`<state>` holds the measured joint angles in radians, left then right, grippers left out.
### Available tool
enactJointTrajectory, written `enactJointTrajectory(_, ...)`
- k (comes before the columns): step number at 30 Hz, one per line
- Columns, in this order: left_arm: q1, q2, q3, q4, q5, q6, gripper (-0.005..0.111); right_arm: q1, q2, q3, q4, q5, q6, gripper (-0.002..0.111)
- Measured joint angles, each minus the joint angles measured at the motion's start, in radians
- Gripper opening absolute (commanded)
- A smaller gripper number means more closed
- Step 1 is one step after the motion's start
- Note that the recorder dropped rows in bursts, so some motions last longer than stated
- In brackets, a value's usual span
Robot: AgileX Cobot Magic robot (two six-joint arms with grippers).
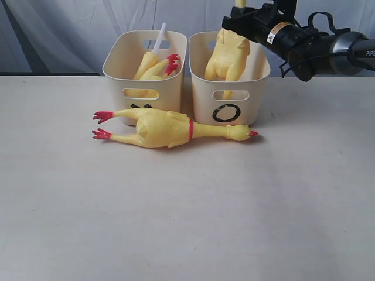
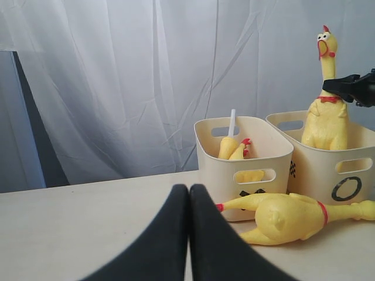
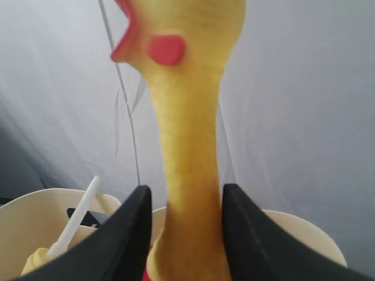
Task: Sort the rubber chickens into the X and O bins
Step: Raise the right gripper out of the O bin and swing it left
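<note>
One whole rubber chicken (image 1: 164, 129) (image 2: 287, 216) lies on the table in front of both bins, head to the right. The X bin (image 1: 126, 58) (image 2: 272, 155) holds a headless body (image 1: 152, 65) and a neck piece with a white tube (image 1: 159, 36) (image 3: 79, 219). Another chicken (image 1: 225, 58) (image 2: 325, 123) stands upright in the O bin (image 1: 258, 70) (image 2: 316, 170). My right gripper (image 1: 234, 20) (image 3: 186, 187) straddles its neck (image 3: 187, 146), open, with a thin gap on each side. My left gripper (image 2: 188, 187) is shut and empty, high over the table, left of the bins.
A white curtain (image 1: 58, 29) hangs close behind the bins. The two bins stand side by side at the table's back edge. The beige tabletop (image 1: 187, 216) stretches forward from the lying chicken.
</note>
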<state>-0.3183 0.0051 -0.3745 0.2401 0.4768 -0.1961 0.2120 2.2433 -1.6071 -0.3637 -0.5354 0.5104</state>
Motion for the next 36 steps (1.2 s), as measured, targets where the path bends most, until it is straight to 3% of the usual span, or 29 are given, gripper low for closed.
enactJointTrajectory(27, 0.000, 0.000, 0.000, 0.000, 0.000, 0.000, 0.000, 0.000, -0.002, 0.000, -0.015, 0.004, 0.000, 0.041)
enactJointTrajectory(32, 0.000, 0.000, 0.000, 0.000, 0.000, 0.000, 0.000, 0.000, -0.051, 0.000, -0.130, 0.041, 0.057, 0.041)
enactJointTrajectory(36, 0.000, 0.000, 0.000, 0.000, 0.000, 0.000, 0.000, 0.000, -0.123, 0.000, -0.356, 0.043, 0.188, 0.041)
